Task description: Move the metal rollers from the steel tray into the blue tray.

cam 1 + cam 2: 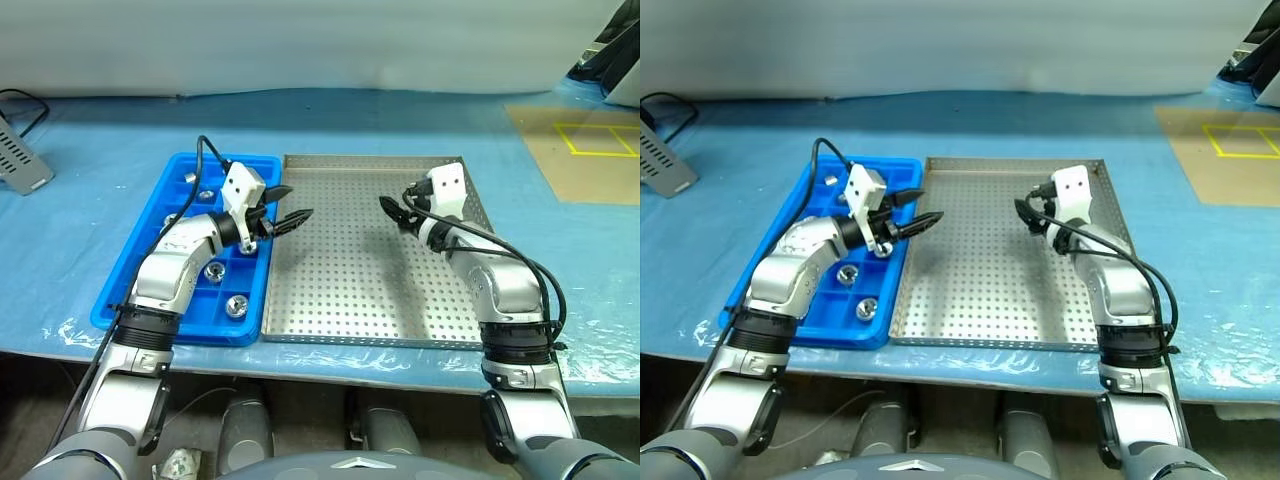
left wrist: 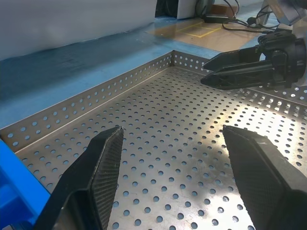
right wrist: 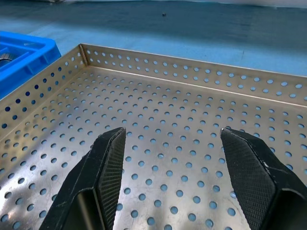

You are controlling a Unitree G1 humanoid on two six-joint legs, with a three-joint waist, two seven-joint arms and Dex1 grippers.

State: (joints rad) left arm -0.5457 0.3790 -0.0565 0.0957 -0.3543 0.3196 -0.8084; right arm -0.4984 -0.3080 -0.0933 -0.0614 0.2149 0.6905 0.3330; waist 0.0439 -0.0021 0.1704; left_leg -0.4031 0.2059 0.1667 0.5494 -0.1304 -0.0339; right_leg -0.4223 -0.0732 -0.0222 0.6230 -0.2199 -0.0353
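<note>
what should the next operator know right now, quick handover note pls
Left gripper: open, empty, over the steel tray's left edge beside the blue tray.
Right gripper: open, empty, over the steel tray's right half.
Rollers: several sit in blue tray compartments, for example one near the front and one at the back. No roller can be seen on the steel tray's perforated floor.
Done: by the look of it, the transfer is complete.
Left: check the part of the blue tray hidden under the left arm, then pull both arms back.

A table under a blue cover (image 1: 100,150) meets a pale wall (image 1: 300,40), with a yellow-taped brown board (image 1: 585,150) at right.
</note>
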